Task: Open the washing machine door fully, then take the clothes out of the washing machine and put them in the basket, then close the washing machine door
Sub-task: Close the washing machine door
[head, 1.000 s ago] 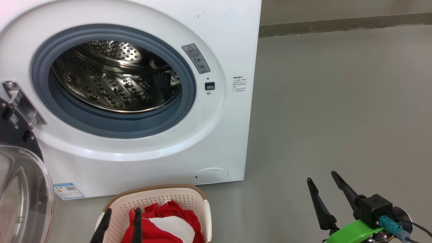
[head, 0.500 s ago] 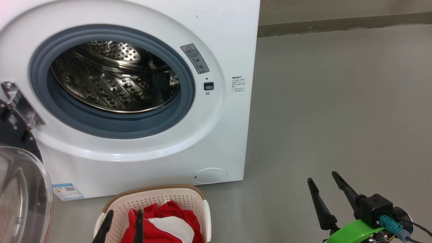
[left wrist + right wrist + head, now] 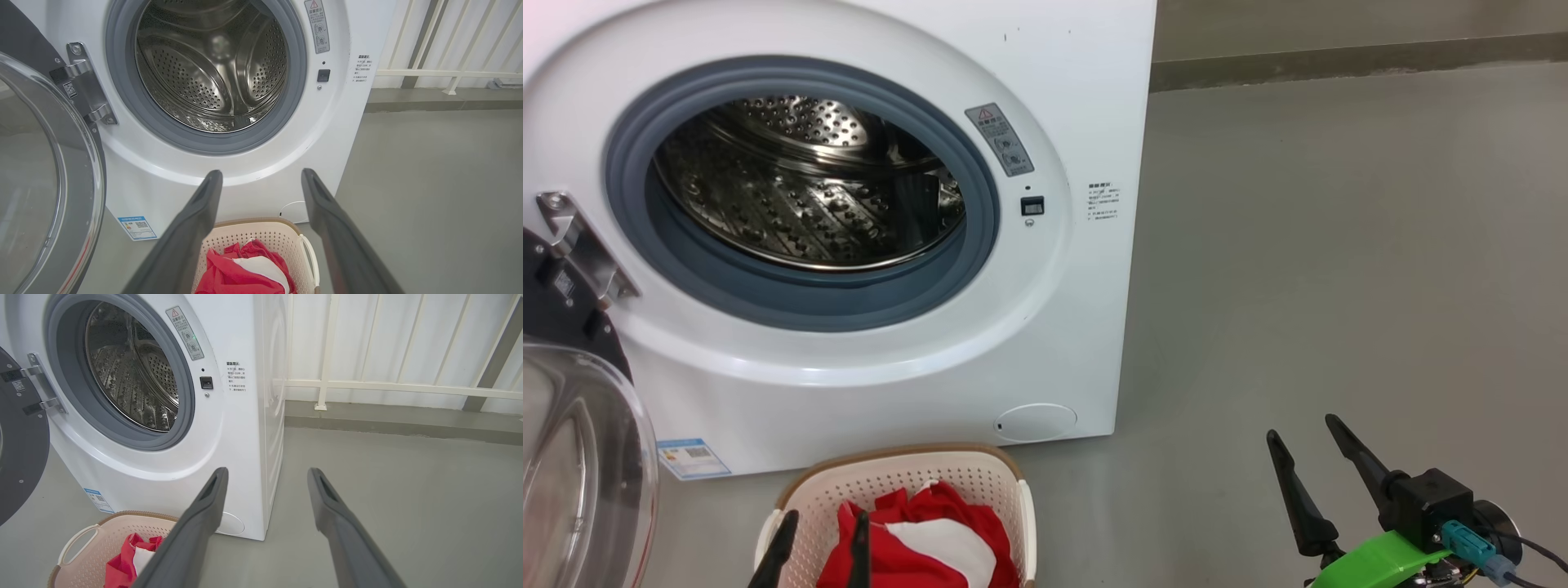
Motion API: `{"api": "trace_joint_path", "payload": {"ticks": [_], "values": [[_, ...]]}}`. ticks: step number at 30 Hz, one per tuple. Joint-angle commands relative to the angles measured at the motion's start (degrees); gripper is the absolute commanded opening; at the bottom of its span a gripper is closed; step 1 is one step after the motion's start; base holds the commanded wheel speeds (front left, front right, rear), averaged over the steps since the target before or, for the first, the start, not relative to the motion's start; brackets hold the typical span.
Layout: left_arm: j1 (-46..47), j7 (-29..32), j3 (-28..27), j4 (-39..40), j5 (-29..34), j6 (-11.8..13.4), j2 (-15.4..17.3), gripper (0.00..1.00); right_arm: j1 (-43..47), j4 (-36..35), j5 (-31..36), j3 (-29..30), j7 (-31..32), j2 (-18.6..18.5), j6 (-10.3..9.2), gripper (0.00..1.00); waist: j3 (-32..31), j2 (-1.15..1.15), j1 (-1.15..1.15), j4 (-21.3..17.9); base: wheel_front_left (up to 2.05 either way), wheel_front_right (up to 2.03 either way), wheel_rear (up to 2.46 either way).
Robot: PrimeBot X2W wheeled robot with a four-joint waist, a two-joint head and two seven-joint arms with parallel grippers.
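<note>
right pincer (image 3: 1299, 426): long dark fingers (image 3: 1296, 492), green bracket (image 3: 1372, 561) (teal plug (image 3: 1462, 541))

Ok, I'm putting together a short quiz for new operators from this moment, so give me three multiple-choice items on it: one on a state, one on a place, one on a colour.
1. The washing machine door is:
A shut
B swung open
C taken off

2. The clothes lie:
A over the door's rim
B on a chair
C in the basket

3. The clothes are mainly:
A red
B blue
C yellow

Answers:
1 B: the door hangs aside on its hinge, leaving the washing machine's round opening uncovered.
2 C: the fabric sits heaped inside the perforated cream walls, below the brown rim.
3 A: the heap is red, with a smaller white panel across it.
</note>
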State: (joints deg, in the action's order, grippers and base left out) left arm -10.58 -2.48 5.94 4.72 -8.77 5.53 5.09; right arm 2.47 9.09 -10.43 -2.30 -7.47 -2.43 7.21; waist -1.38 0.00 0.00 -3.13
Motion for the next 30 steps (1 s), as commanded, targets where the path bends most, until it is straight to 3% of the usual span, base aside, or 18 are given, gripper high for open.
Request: {"api": "trace_joint_path", "payload": {"ticks": [1, 15, 30], "values": [[2.4, -0.5, -1.6, 1.2, -0.6, 0.2, 0.6, 1.0, -0.2, -1.8, 0.1, -1.1, 0.2, -0.4, 0.28, 1.0, 0.0, 0.0, 0.0, 0.0, -1.12, 1.12, 0.0], [2.3, -0.3, -0.9, 1.2, -1.2, 0.3, 0.8, 1.0, -0.2, -1.8, -0.2, -0.9, 0.5, -0.4, 0.28, 1.0, 0.0, 0.0, 0.0, 0.1, -1.37, 1.37, 0.0], [2.5, -1.1, -1.0, 1.4, -1.3, 1.1, 1.4, 1.0, -0.2, -1.6, -0.2, -0.7, 0.3, -0.4, 0.28, 1.0, 0.0, 0.0, 0.0, -0.1, -0.11, 0.11, 0.0]]}}
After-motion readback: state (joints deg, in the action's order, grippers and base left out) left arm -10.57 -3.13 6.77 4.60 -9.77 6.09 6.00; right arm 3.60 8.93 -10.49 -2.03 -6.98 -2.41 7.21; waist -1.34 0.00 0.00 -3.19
